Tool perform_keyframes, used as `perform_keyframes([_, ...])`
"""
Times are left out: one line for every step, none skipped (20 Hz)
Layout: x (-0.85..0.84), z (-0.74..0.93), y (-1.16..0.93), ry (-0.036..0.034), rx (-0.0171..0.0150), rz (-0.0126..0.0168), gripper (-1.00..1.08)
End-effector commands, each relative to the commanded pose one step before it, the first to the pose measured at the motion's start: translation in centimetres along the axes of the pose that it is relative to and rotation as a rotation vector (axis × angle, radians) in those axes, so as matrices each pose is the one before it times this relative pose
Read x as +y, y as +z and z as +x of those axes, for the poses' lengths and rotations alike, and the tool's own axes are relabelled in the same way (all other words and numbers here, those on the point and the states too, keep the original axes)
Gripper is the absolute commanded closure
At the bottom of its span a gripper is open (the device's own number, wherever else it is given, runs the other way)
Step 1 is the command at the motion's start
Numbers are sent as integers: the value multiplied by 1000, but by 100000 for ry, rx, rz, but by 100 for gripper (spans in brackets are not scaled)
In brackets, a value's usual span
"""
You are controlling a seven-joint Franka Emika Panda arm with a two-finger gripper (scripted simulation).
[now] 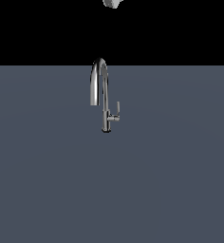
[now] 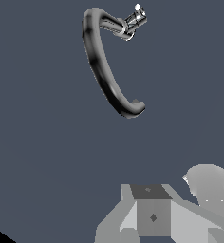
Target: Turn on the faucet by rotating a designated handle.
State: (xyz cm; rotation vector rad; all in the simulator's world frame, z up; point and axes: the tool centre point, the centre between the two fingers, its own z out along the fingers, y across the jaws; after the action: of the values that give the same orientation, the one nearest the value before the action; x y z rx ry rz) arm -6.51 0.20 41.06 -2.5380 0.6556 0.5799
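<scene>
From my wrist camera, the nearest thing is the gripper (image 2: pixel 154 216) itself: only grey blocky parts of it show along the frame edge, and I cannot tell how far the fingers are parted. Nothing appears to be held. In the exterior view just a pale scrap of the arm (image 1: pixel 112 3) shows at the top edge, well above everything else, so I judge the approach has hardly begun.

Farther out stands the faucet (image 1: pixel 103 95), upright on the flat grey surface (image 1: pixel 47 180), its arched spout curling down toward the exterior view's left. The handle (image 1: pixel 116 112) sticks out from the stem low down, on the exterior view's right, a short stub with a thin lever bent upward. In the wrist view the handle (image 2: pixel 134 20) is small and far beyond the arch.

It looks like rigid polished metal, so I expect it to be stiff and slippery. I would pinch the upright lever near its tip for leverage, keeping clear of the spout.
</scene>
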Motion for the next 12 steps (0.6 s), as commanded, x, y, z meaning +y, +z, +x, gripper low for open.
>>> perform_keyframes([-286, 1762, 224, 4004, -3619, 4199, 108])
perform_keyframes([-117, 699, 88, 1601, -1457, 1675, 108])
perform_keyframes([-118, 703, 88, 1610, -1468, 1687, 108])
perform_keyframes([-119, 707, 89, 1619, -1479, 1699, 108])
perform_keyframes([-119, 712, 88, 1630, -1492, 1713, 108])
perform_keyframes([-120, 716, 89, 1642, -1505, 1727, 108])
perform_keyframes([-120, 721, 89, 1654, -1518, 1741, 108])
perform_keyframes([-121, 727, 89, 1668, -1532, 1757, 108])
perform_keyframes([-122, 732, 90, 1682, -1547, 1773, 108])
perform_keyframes([-122, 739, 90, 1698, -1563, 1791, 108])
perform_keyframes([-124, 745, 90, 1714, -1579, 1809, 108])
perform_keyframes([-125, 752, 91, 1732, -1596, 1828, 108])
